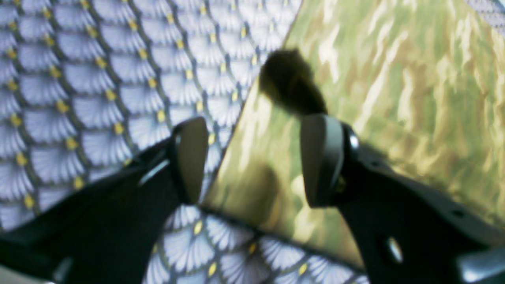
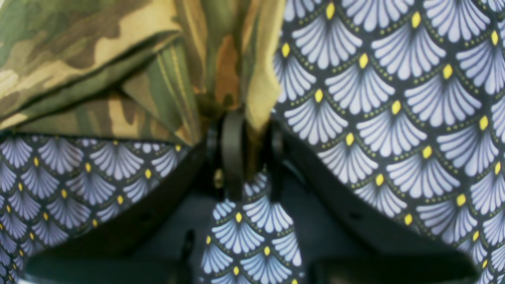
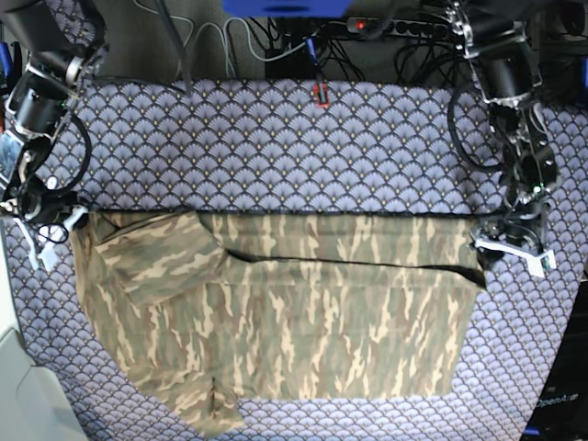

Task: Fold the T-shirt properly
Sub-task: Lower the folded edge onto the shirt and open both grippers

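The T-shirt (image 3: pixel 294 312) is shown spread across the counter's patterned cloth (image 3: pixel 276 138), filling the lower centre. A corner is pinched in the right gripper (image 2: pixel 250 154) jaws, likely for folding; the left gripper (image 1: pixel 252 161) jaws are held open astride a hem corner.

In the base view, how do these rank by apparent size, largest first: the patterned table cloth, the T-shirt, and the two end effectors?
1. Patterned table cloth
2. T-shirt, covering much of the cloth
3. Left end effector and right end effector: both small and alike in size, so I do not rank them.
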Tool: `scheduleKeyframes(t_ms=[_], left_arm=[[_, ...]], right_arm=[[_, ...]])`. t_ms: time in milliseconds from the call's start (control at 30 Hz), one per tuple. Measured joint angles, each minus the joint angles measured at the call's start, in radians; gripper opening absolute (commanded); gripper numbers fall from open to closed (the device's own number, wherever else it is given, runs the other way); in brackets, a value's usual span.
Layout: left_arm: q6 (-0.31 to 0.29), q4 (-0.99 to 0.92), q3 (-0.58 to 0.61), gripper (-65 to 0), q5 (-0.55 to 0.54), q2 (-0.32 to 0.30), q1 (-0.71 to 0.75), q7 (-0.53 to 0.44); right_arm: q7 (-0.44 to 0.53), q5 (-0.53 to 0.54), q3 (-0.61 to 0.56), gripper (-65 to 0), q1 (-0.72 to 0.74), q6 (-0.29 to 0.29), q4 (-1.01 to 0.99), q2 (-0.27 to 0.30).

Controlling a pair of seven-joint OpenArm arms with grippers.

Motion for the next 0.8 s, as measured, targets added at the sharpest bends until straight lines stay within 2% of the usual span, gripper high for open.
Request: scheduleKeyframes(t_ms=[600, 733, 800], left_arm=[[0.003, -0.015, 0.001, -27.8, 0.008, 0.031, 0.037, 0.003], [-0.003, -0.055, 0.0, -28.1, 0.0, 0.028, 0.031, -0.035], [-0.009, -0.077, -0.005, -31.1, -0.007, 0.025, 0.025, -0.047]], right_arm=[[-0.001, 0.0, 0.0, -57.7, 0.0, 0.0, 0.0, 0.0], [0.0, 0.0, 0.0, -58.1, -0.001, 0.0, 0.0, 0.0], [0.0, 0.0, 0.0, -58.1, 0.0, 0.0, 0.0, 0.0]])
